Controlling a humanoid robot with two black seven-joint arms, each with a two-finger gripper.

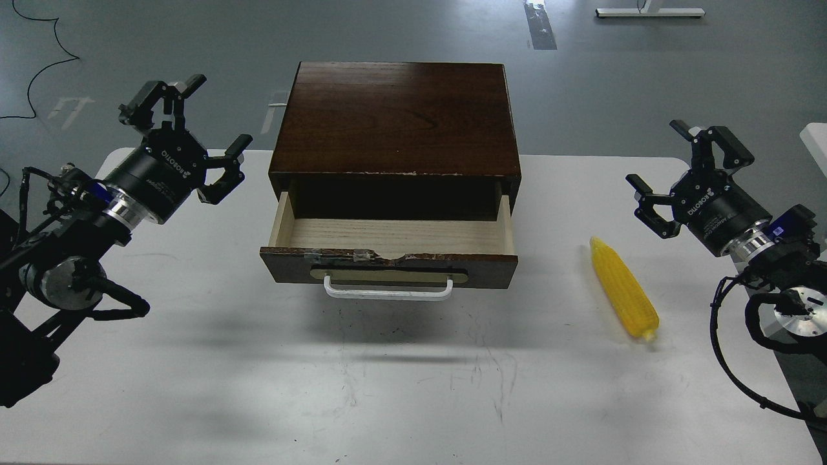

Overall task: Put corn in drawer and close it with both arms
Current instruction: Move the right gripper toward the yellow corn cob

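The drawer [387,268] of a dark brown wooden cabinet [395,116] is pulled out toward me; its pale wood inside holds nothing, and its white bar handle [387,292] faces front. To its right the yellow corn [624,289] lies on the white table [387,387], pointed end away from me. My left gripper [190,132] hovers left of the cabinet, open and holding nothing. Beyond and to the right of the corn, my right gripper [691,169] is also open with nothing in it.
Grey floor lies beyond the table, with a black cable [39,64] at the far left. A white object's edge [815,142] shows at the far right. Loose black cables [743,361] hang from my right arm near the table's right edge.
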